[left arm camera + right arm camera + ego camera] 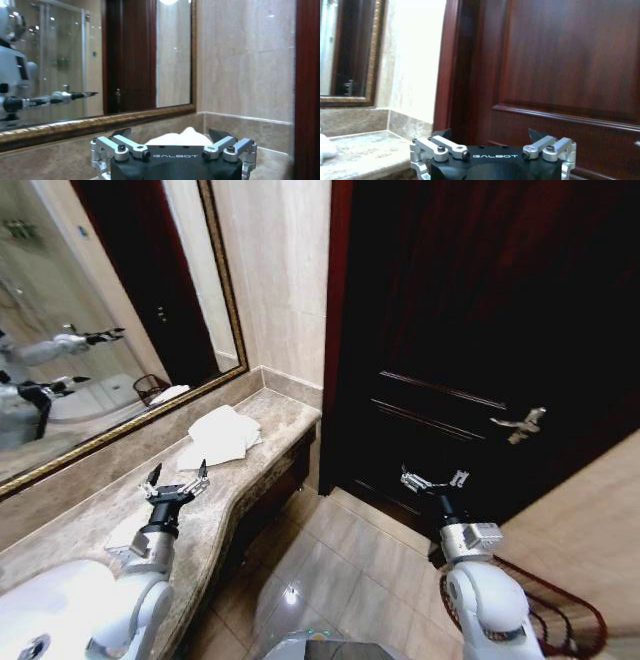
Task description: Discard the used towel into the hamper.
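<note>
A folded white towel [220,437] lies on the marble counter [95,515] near the far corner, below the mirror. My left gripper [178,477] hovers open over the counter, a short way in front of the towel and holding nothing. In the left wrist view the towel [182,139] shows just beyond the open left gripper [170,133]. My right gripper [432,478] is open and empty in front of the dark door, above the floor; the right wrist view shows it [490,133] facing the door. The hamper [560,615], a dark red-brown wire basket, stands on the floor at lower right, partly behind my right arm.
A gold-framed mirror [90,310] runs along the wall behind the counter. A white sink [50,610] sits at the counter's near end. The dark wooden door [480,330] with a metal handle [518,425] is shut. Tiled floor [340,570] lies between the counter and the hamper.
</note>
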